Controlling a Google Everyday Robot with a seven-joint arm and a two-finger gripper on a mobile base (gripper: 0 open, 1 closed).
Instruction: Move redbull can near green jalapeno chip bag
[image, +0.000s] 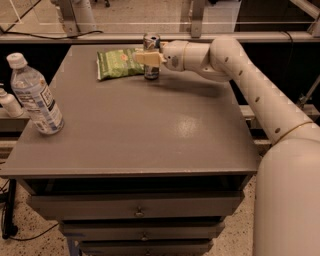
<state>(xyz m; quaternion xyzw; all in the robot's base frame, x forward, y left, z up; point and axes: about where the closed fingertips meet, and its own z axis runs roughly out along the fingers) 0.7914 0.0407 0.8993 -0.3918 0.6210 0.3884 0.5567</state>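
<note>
Redbull can (151, 71) at open gripper (145, 56) jaws.

White rounded arm (250, 85), beige hand (144, 58) at table's (150, 135) far edge

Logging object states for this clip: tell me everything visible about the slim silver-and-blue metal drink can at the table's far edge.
The slim silver-and-blue metal drink can stands upright near the far edge of the grey table, its base apparently on the tabletop. Its shiny silver top and dark lower body show. The robot's cream gripper crosses its middle, hiding that band. The crinkled green foil chip bag lies flat right beside it; whether they touch cannot be told.
</note>
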